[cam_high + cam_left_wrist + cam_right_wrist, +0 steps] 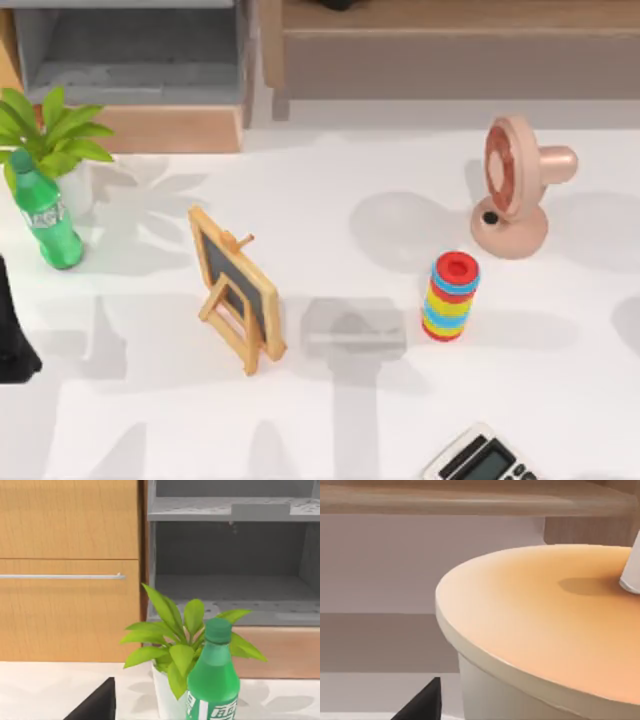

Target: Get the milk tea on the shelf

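The task looks barely begun. The milk tea point(545, 630), a pale cup with a flat orange lid and the foot of a white straw point(632, 575) rising from it, sits immediately in front of the right pincer point(420, 702), so close that the lid's rim curves just past the pincer's dark tip. Beyond the cup, farther from the pincer, run a long light-brown board and a grey panel of the shelf point(470, 500), but the lid is below the board, so I judge that the cup is still down at counter level rather than up on the shelf. The base of the cup is out of sight, so I cannot tell what, if anything, it stands on. The right pincer has yet to take hold of the cup, which is just in front of it. What remains, as I read it, is to grasp the cup, lift it, carry it to the shelf and release it there. The left pincer point(95, 702) is parked at the counter's left edge, with a green bottle point(212, 680) and a potted plant point(175, 645) just ahead of it and the shelf's grey compartments beyond them. Its opening cannot be told, and nothing is seen in its hold.
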You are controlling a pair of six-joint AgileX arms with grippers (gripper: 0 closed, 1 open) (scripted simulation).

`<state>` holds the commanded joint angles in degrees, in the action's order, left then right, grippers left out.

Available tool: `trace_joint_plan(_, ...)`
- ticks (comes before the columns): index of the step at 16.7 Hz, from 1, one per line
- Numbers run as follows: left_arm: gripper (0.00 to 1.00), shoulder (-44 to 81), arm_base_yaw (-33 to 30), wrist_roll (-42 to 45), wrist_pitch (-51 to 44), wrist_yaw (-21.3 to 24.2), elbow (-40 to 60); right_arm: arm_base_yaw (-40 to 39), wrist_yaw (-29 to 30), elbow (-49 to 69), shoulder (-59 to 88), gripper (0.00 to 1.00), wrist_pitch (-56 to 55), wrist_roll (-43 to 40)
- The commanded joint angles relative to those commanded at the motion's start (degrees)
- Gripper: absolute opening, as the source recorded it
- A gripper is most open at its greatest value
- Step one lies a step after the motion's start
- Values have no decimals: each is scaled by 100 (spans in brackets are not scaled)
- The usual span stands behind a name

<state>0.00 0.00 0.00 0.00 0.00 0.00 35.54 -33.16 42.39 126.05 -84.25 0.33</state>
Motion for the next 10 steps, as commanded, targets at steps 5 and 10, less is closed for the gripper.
trace_joint_plan(5,100,0,0,0,0,0,0,0,0,0,0,47,0,0)
trace_joint_plan(10,100,0,0,0,0,0,0,0,0,0,0,10,0,0)
